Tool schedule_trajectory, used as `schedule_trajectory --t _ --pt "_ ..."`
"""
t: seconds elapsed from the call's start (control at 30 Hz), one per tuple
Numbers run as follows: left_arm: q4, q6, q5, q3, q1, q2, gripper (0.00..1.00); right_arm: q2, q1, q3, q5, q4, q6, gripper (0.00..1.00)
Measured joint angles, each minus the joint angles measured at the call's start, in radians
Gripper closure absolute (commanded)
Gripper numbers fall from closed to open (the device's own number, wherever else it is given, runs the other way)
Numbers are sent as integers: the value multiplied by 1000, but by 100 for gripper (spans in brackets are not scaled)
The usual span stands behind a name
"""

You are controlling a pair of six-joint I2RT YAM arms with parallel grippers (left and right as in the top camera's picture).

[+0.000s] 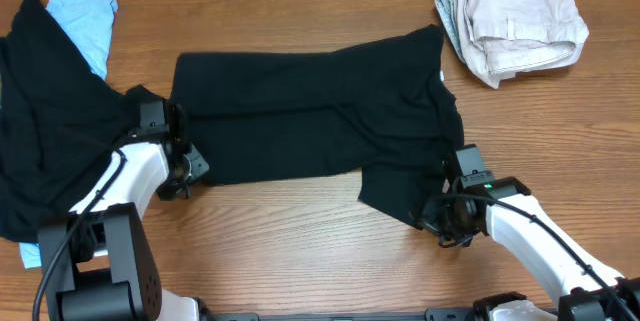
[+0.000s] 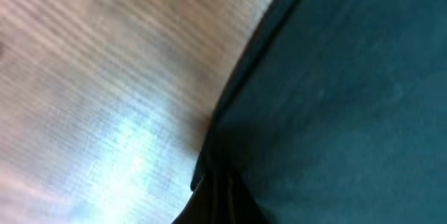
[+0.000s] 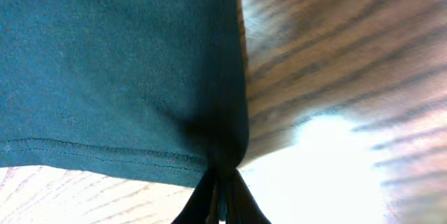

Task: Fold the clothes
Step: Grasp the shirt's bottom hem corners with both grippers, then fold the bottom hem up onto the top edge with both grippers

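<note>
lying spread across the middle of the table (image 1: 300, 251), the black garment (image 1: 310, 111) is reaching from gripper to gripper. a black heap (image 1: 40, 131) is sitting far left, a beige garment (image 1: 520, 21) top right, a light-blue piece (image 1: 85, 11) top left. the left gripper (image 1: 186, 166) is pinching the spread garment's lower left edge; the right gripper (image 1: 443, 216) is clamping its lower right corner, fingers (image 3: 209, 202) together on the cloth.

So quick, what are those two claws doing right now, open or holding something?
Left gripper: closed, pinching an edge of the black garment.
Right gripper: closed, pinching the same garment at a hem corner.
</note>
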Motion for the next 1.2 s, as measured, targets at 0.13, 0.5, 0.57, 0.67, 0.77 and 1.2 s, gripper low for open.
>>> schedule_trajectory --t 0.13,0.5,0.57,0.67,0.77,1.2 --pt "-174 29 9 136 0 0 96 -3 -53 82 3 -93 -6 96" --pt "-419 131 18 465 0 -2 93 -38 -153 549 6 -432 -195 96" --pt "-402 138 18 466 0 -2 93 -40 -154 586 13 -395 -217 96" --pt "-354 148 18 465 0 -2 96 -38 -154 594 21 -316 -237 96" --pt "-299 161 11 459 0 -2 96 -17 -154 595 27 -222 -249 96" --pt "65 164 -72 362 0 68 96 210 -154 597 30 313 -313 96"
